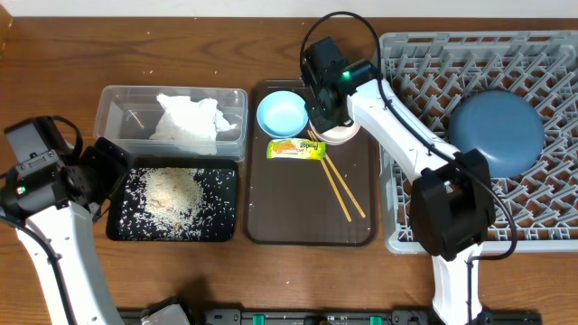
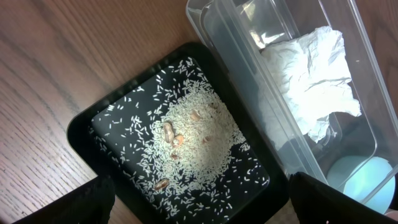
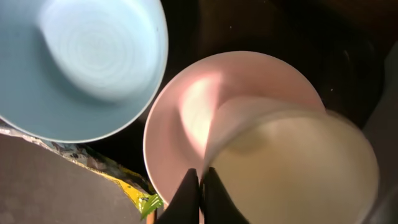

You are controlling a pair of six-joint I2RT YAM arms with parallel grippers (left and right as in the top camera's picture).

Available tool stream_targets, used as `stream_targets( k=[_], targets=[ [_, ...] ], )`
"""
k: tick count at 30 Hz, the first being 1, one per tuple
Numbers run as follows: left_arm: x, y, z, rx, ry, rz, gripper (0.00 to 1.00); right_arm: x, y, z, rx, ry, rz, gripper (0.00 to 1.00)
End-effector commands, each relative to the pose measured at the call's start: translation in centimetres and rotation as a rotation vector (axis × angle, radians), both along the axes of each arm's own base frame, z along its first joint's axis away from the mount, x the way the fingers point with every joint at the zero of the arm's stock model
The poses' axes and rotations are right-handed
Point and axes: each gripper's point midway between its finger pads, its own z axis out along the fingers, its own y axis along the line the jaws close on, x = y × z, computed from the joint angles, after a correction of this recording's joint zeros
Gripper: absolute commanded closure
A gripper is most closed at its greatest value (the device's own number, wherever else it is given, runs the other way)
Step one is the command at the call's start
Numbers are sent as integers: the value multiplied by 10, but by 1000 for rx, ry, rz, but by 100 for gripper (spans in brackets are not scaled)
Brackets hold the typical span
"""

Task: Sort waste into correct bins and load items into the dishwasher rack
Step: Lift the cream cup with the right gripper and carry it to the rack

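Observation:
My right gripper [image 1: 323,122] [image 3: 200,186] is shut on the rim of the small cream cup [image 3: 298,168], held just over the pink bowl [image 1: 341,136] [image 3: 186,112] on the brown tray. The light-blue bowl [image 1: 282,113] [image 3: 87,62] sits beside it. The yellow-green wrapper [image 1: 295,149] [image 3: 130,190] and chopsticks [image 1: 339,190] lie on the same tray. The napkin [image 1: 190,117] [image 2: 311,87] lies in the clear tub [image 1: 113,99] [image 2: 211,18]. Rice [image 1: 172,191] [image 2: 193,143] fills the black tray [image 1: 117,226] [image 2: 81,124]. My left gripper [image 1: 113,176] [image 2: 199,205] is open and empty over it. The dark-blue plate [image 1: 497,134] is in the grey rack [image 1: 542,54].
The brown serving tray [image 1: 307,226] lies between the bins and the rack. The rack fills the right side and runs past the frame edge. Bare wooden table shows at the far left and along the front.

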Motion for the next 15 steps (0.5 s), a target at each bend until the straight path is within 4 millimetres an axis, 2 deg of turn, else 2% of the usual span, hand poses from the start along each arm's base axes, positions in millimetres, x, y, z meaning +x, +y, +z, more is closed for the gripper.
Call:
stream_targets(
  k=[1, 6, 10, 12, 15],
  targets=[
    [2, 3, 6, 14, -12, 2, 8, -1, 1, -5, -13, 3, 3, 99],
    [2, 3, 6, 14, -11, 2, 8, 7, 3, 12, 13, -40, -1, 99],
    [1, 3, 6, 14, -11, 2, 8, 10, 9, 46, 68, -98, 7, 99],
    [1, 3, 6, 14, -11, 2, 8, 10, 9, 69, 109, -133, 30, 99],
    [2, 3, 6, 14, -12, 2, 8, 10, 1, 104, 164, -183, 30, 99]
  ],
)
